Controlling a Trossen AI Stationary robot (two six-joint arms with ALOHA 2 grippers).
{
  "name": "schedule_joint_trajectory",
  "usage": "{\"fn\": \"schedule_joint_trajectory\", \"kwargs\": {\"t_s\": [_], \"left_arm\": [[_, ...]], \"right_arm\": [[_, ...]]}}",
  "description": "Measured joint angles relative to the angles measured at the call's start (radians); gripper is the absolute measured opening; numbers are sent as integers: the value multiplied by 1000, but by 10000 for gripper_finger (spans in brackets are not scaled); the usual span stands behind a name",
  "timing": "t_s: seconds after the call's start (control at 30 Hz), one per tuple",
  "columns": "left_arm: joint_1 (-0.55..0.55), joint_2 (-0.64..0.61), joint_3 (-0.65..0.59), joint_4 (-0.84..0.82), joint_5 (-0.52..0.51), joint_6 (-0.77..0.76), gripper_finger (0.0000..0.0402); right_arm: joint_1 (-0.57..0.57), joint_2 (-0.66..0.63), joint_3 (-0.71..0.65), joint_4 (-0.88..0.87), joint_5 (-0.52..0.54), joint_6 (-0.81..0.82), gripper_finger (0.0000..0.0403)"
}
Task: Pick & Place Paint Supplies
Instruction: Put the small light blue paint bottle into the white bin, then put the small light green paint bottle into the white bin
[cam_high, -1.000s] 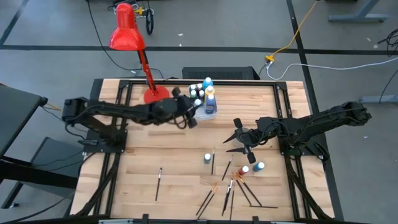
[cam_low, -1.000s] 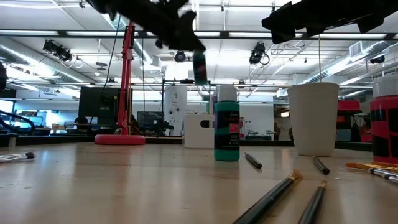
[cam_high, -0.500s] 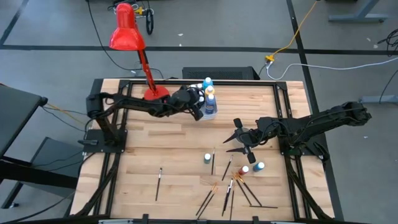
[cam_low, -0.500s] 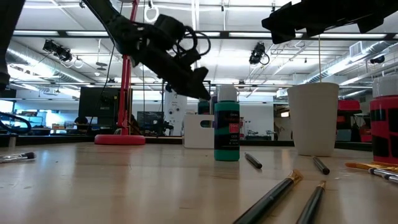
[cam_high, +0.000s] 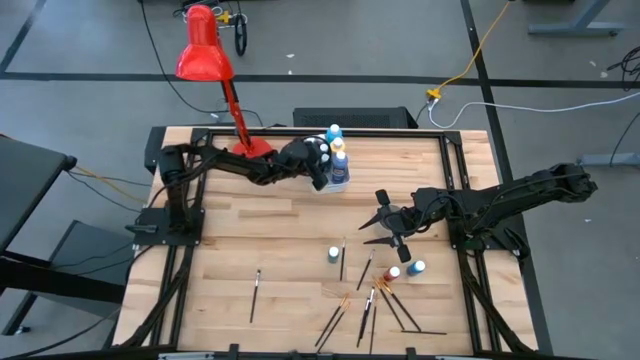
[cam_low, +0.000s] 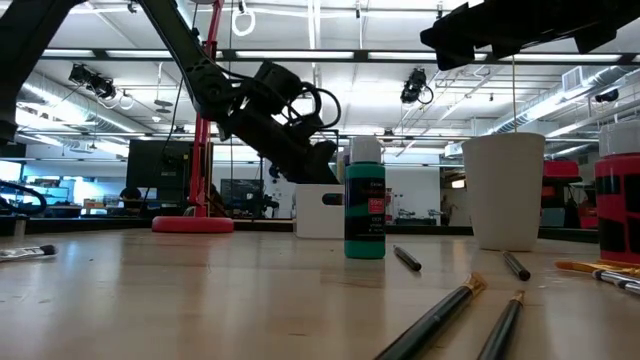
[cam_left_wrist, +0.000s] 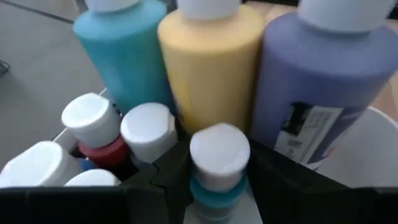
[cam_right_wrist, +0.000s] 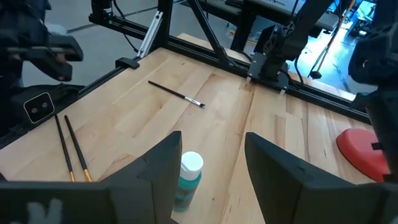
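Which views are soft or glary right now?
Left wrist view: bottles close up and blurred, the teal bottle between the left hand's fingers soft too. Low view: ceiling lights glare, near paintbrushes out of focus. High view and right wrist view: evenly lit.

No legible txt anywhere; labels on purple bottle (cam_left_wrist: 323, 81) & teal bottle (cam_low: 364, 205) too blurred to read.
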Motion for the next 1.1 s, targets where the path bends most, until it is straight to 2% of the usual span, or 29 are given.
{"fn": "schedule_joint_trajectory", "kwargs": {"t_s": [0.27, 0.5, 0.63, 0.8, 0.93, 1.1], "left_arm": [[16, 5, 0, 52, 3, 59, 157], [1, -19, -1, 74, 3, 79, 175], [-14, -103, -1, 71, 0, 104, 177], [-48, -288, 0, 60, 8, 108, 171], [-85, -432, 0, -8, 107, 105, 166], [-141, -543, 1, -118, 292, 48, 163]], "right_arm": [[0, 0, 0, 14, 0, 0, 178], [0, 0, 0, 54, 0, 0, 178], [0, 0, 0, 97, 0, 0, 178], [0, 0, 0, 130, 0, -52, 178], [0, 0, -1, 149, 0, -107, 178], [0, 0, -1, 209, 0, -108, 178]]}}
